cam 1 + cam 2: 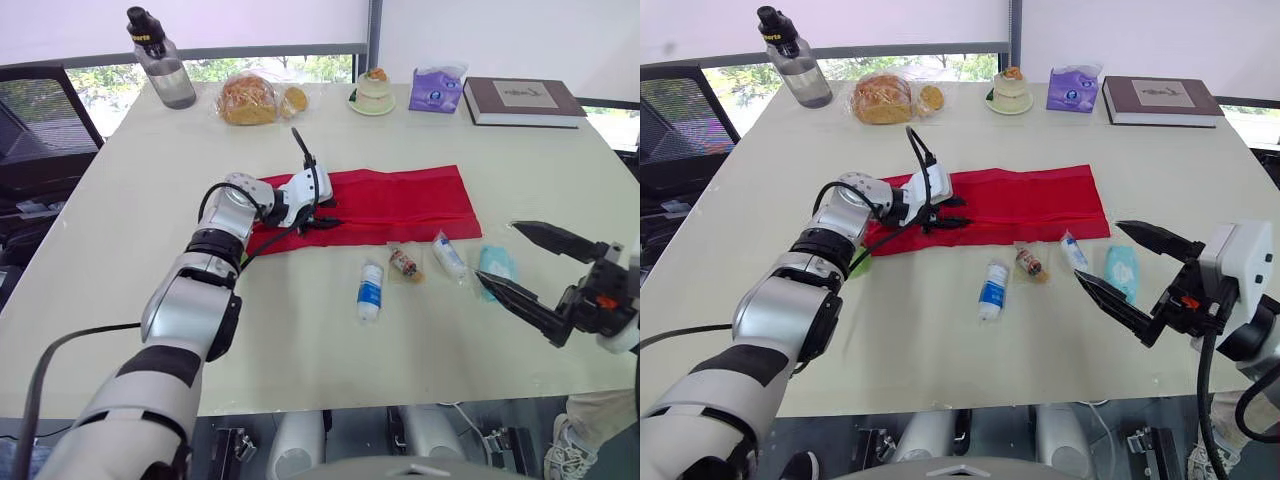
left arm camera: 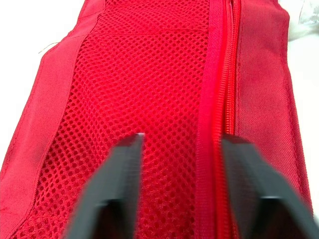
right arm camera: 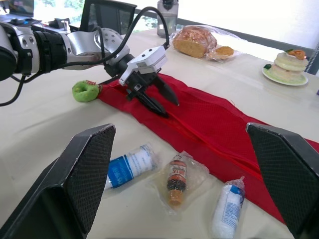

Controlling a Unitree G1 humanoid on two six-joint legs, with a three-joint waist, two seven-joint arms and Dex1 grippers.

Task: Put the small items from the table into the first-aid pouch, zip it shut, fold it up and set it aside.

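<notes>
The pouch [image 1: 400,203] lies across the middle of the table [image 1: 300,345], with a roll [image 1: 370,291], a sachet [image 1: 405,264], a tube [image 1: 449,256] and a wipes pack [image 1: 498,264] in a row just near of its right half. Along the far edge, left to right, sit a bottle [image 1: 161,62], bread [image 1: 249,99], cake [image 1: 373,92], tissues [image 1: 436,91] and a book [image 1: 522,101].

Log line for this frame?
left gripper: jaws open on red pouch | right gripper: jaws open near teal packet | small items: on table, unpacked

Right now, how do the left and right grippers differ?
The left gripper is down at the red pouch, over its mesh by the zipper; the right gripper is off the pouch, beside the teal packet. The left gripper is opened moderately; the right gripper is spread wide. Both are open and hold nothing.
</notes>
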